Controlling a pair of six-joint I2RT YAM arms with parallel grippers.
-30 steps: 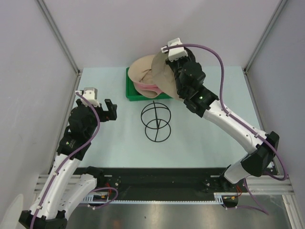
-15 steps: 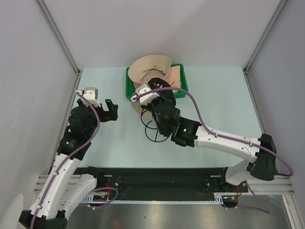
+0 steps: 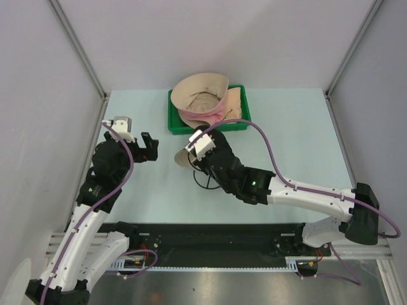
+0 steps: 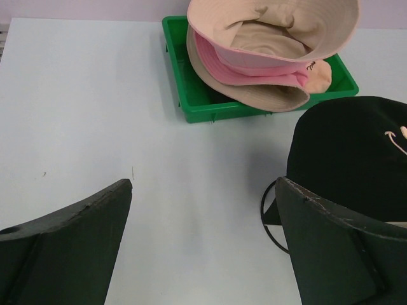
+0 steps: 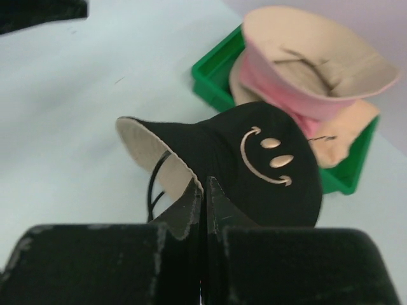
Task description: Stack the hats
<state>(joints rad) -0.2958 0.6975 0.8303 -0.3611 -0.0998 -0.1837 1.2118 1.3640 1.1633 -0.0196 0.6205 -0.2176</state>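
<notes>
A black hat (image 5: pixel 261 168) with a pale smiley mark and a beige brim lining rests over the black wire stand (image 5: pixel 156 184). My right gripper (image 5: pixel 205 185) is shut on this hat's brim. In the top view the right arm hides most of the black hat, and only its beige brim (image 3: pixel 182 159) shows beside the right gripper (image 3: pixel 198 160). A pink hat (image 4: pixel 254 63) and beige hats (image 3: pixel 202 89) lie piled in the green tray (image 4: pixel 191 101). My left gripper (image 4: pixel 203 216) is open and empty, left of the stand, and also shows in the top view (image 3: pixel 146 147).
The green tray (image 3: pixel 175 124) stands at the back centre of the table. The wire stand (image 3: pixel 202 181) sits just in front of it, partly under the right arm. Grey walls close in the table on the left, back and right.
My right arm has swung from above the tray down and forward to the wire stand, carrying the black hat with it. The left arm has not moved.
</notes>
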